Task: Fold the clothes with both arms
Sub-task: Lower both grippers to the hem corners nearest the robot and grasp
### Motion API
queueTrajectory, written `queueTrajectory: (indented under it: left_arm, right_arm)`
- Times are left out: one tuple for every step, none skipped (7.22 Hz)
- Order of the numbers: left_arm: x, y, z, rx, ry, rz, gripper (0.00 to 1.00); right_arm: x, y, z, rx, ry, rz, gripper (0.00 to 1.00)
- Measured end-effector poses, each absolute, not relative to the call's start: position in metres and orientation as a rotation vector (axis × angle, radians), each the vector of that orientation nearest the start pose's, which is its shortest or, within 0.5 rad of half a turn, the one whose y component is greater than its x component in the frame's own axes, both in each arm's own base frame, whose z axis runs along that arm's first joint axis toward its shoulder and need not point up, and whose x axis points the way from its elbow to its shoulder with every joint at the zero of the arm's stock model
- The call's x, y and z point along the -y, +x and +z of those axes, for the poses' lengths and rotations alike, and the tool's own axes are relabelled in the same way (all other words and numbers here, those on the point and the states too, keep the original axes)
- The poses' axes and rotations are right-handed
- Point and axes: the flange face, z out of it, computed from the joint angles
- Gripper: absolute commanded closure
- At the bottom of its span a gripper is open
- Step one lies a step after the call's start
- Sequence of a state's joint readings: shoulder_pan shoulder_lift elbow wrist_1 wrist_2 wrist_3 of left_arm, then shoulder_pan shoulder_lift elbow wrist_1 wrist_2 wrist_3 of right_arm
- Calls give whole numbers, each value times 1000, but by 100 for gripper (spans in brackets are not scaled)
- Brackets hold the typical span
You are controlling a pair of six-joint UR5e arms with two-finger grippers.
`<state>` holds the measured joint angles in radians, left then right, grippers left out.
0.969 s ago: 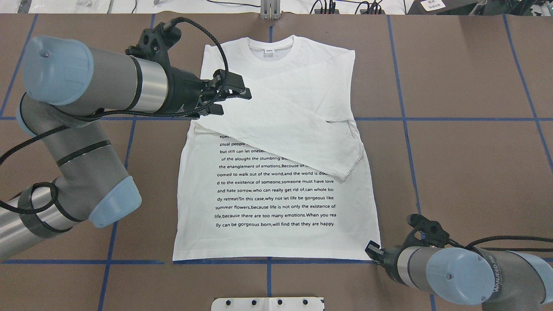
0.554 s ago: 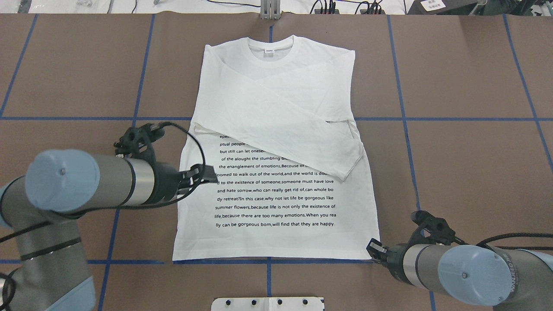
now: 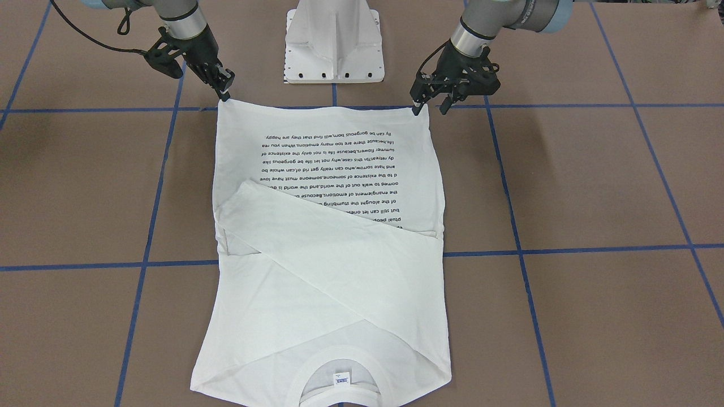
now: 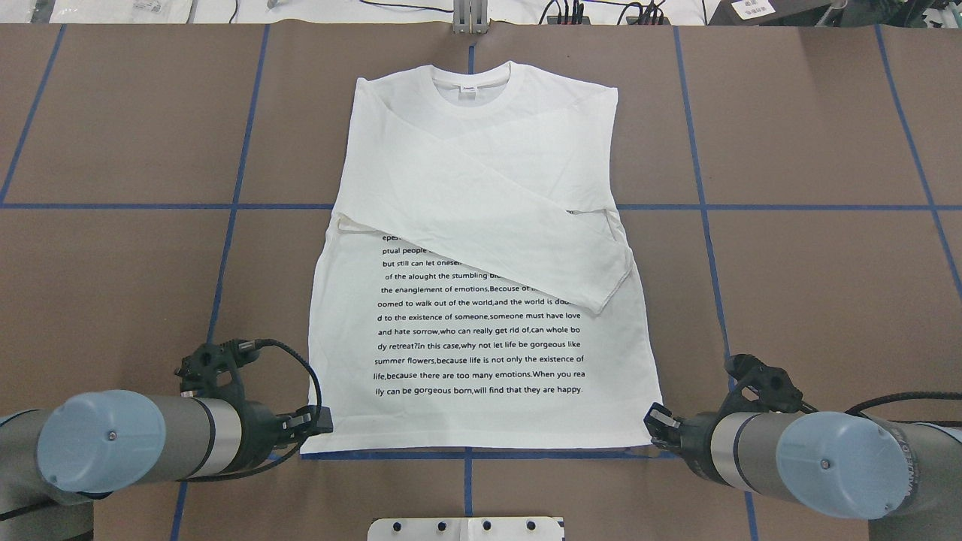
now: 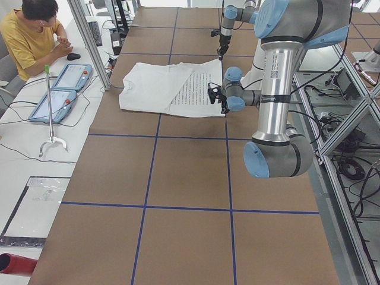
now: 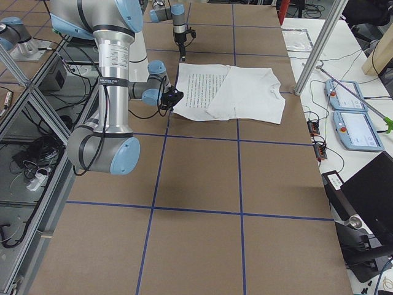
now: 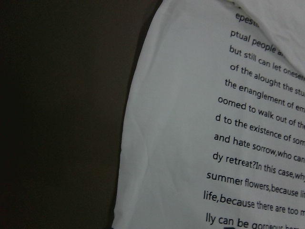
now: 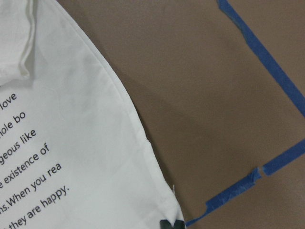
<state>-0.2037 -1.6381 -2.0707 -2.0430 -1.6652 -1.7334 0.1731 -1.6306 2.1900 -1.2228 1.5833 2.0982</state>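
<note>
Hem [image 4: 481, 445] at overhead frame bottom, T-shirt [image 4: 481, 330] flat at centre, long axis running up to collar [image 4: 472, 84], sleeves [image 4: 511, 225] crossed over chest. At lower-left corner: left gripper [image 4: 325, 421], jaws spread. At lower-right corner: right gripper [image 4: 654, 422], touching cloth, grip can't tell. White base plate [image 4: 466, 528] sits below the hem.

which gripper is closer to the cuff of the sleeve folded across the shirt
Right. The right gripper is at the hem corner nearest the cuff; the left gripper is at the opposite corner.
</note>
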Motion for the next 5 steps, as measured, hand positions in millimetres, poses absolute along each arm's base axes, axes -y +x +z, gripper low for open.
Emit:
queueTrajectory:
  left_arm:
    - [211, 469, 347, -1027, -81, -272, 35]
    - [207, 476, 354, -1010, -88, -267, 36]
    - [205, 480, 358, -1001, -91, -264, 38]
    - [204, 481, 359, -998, -91, -263, 40]
    - [204, 482, 359, -995, -91, -262, 43]
  right_arm:
    - [208, -417, 361, 909, -174, 647, 100]
    - [209, -416, 361, 910, -173, 648, 100]
    - [209, -416, 361, 911, -173, 649, 100]
    - [209, -416, 360, 911, -172, 649, 100]
    - [210, -416, 361, 911, -172, 650, 100]
